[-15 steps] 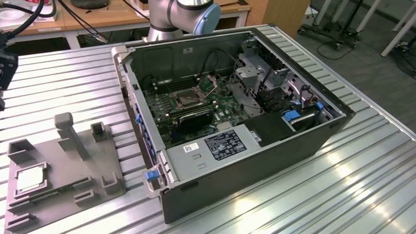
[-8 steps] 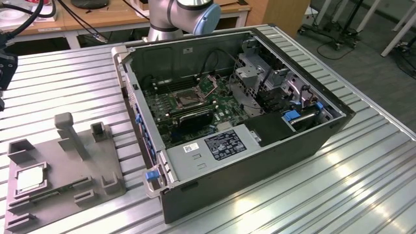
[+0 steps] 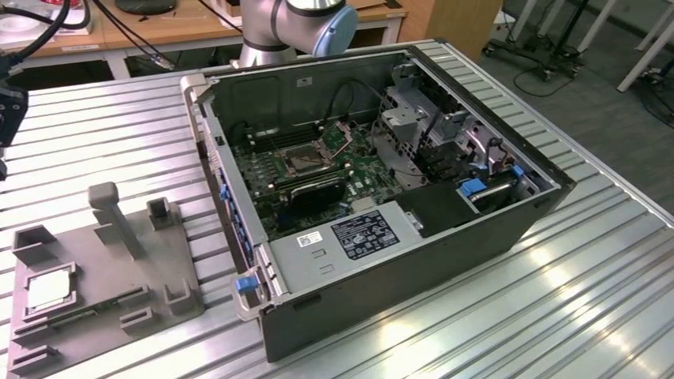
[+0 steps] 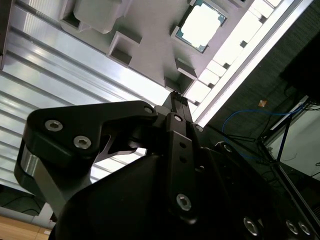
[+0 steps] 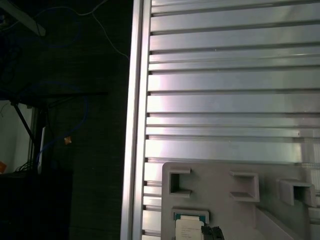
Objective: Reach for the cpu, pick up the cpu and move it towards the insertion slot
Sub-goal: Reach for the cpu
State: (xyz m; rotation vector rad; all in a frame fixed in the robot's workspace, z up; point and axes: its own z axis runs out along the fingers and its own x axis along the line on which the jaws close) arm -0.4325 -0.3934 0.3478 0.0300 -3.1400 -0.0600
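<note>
- Grey plastic tray (image 3: pixel 106 272) lies at 8 o'clock in the exterior view. It sits flat on the ribbed aluminium table (image 3: pixel 548 316) and has raised blocks and one tall post standing on it.
- On the tray's 9 o'clock side, the chip (image 3: pixel 47 292) sits in a square pocket with its pale top up. It also shows in that pocket in both wrist views (image 4: pixel 200 25) (image 5: pixel 187 226).
- The black gripper (image 4: pixel 176 97) hangs over the tray end of the table. In the second wrist view its tip points toward the tray, and the chip lies beyond the tip, apart from it. In the first wrist view the dark tip (image 5: pixel 212 232) shows just beside the chip. The tool is clenched, with nothing in it.
- The arm's base (image 3: pixel 290 24) stands at 12 o'clock, behind the computer.
- The computer case (image 3: pixel 421 268) fills the middle of the table, lying on its side with its inside facing up.
- The socket (image 3: pixel 300 160) has a shiny frame and a dark centre. It sits on the green board (image 3: pixel 353 170) at about 11 o'clock inside the case, toward 2 o'clock from the chip and well apart from it.
- A silver box with a label (image 3: pixel 348 237) lies at 5 o'clock of the socket.
- A metal cage (image 3: pixel 421 118) stands at 2 o'clock of the socket, and a blue tab (image 3: pixel 471 187) lies further toward 3 o'clock.
</note>
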